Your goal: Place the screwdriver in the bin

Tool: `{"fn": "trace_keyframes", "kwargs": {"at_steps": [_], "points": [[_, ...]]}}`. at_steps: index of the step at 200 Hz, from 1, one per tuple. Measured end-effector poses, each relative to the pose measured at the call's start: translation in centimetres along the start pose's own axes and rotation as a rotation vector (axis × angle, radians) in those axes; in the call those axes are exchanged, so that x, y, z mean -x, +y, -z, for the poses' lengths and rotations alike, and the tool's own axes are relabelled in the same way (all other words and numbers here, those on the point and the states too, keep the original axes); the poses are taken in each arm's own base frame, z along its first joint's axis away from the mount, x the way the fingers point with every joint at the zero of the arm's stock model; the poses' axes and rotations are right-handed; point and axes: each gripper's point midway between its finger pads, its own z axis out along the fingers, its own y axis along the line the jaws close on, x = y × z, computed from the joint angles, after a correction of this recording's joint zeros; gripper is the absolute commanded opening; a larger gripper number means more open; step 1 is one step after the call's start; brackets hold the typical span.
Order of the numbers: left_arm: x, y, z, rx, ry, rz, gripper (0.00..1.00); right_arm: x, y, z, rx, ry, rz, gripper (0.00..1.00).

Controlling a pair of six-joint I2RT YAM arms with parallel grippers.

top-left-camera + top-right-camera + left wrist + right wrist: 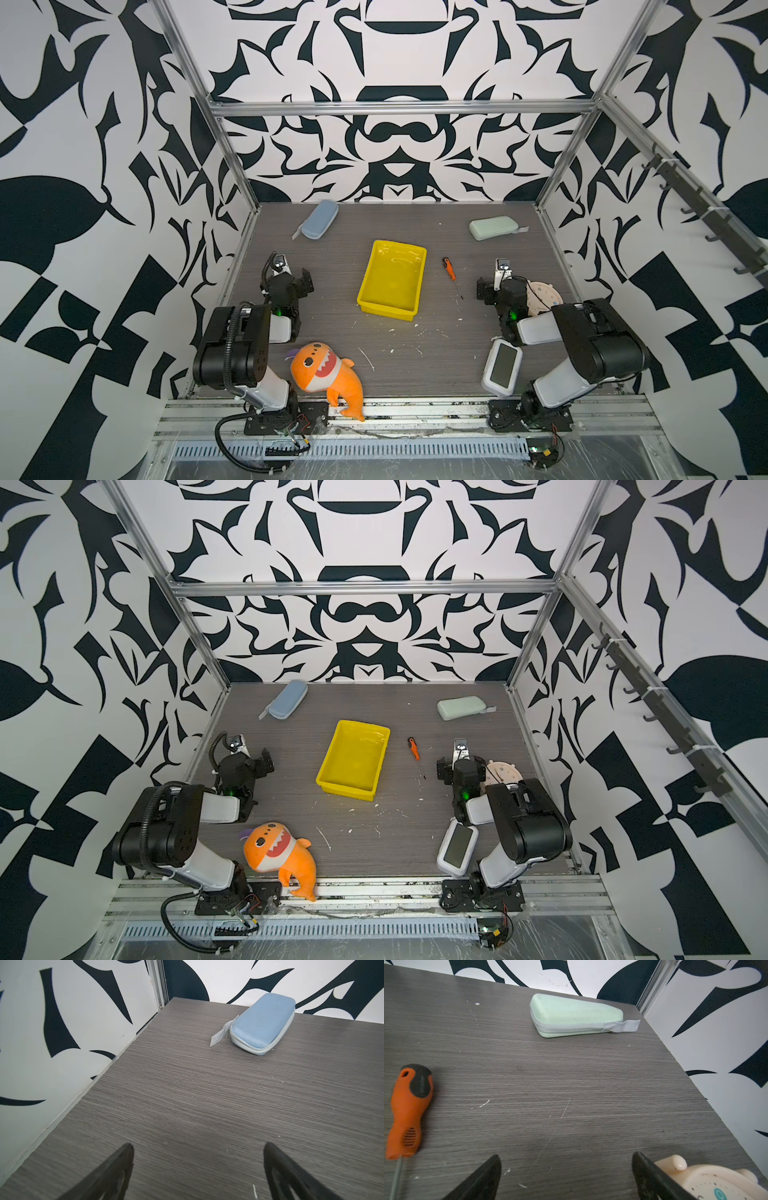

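Just beyond bin [421,279] rim, screwdriver [453,276] on open tabletop [395,220]; left hand [198,1147], right hand [564,1156] both spread, empty.

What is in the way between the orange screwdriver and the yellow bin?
Nothing visible. The screwdriver lies beside the bin with only bare table between them, and nothing sits between the open right tool and the screwdriver either.
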Motion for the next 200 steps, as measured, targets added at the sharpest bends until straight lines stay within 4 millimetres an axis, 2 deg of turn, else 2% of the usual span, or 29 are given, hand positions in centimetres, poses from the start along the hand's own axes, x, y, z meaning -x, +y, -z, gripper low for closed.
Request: {"fn": "trace_keyframes", "kwargs": {"at_steps": [152, 176, 187, 193, 200], "points": [[-0.2, 0.0, 0.0, -0.003, 0.009, 0.001, 1.0, 0.2, -0.4, -0.4, 0.013, 0.004, -0.02, 1.0], [-0.1, 0.1, 0.1, 0.009, 0.02, -0.002, 1.0, 0.7, -0.4, 0.3, 0.018, 0.015, -0.016, 1.0], [0.8, 0.1, 0.3, 0.014, 0.061, -0.006, 1.0, 1.7, -1.2, 1.2, -0.02, 0.045, -0.028, 1.0], [2.3, 0.0, 0.3, 0.013, 0.065, -0.005, 1.0, 3.0, -1.8, 1.7, -0.043, 0.046, -0.039, 1.0], [4.9, -0.3, 0.3, 0.009, 0.053, -0.001, 1.0, 5.3, -2.4, 2.4, -0.067, 0.027, -0.059, 1.0]]}}
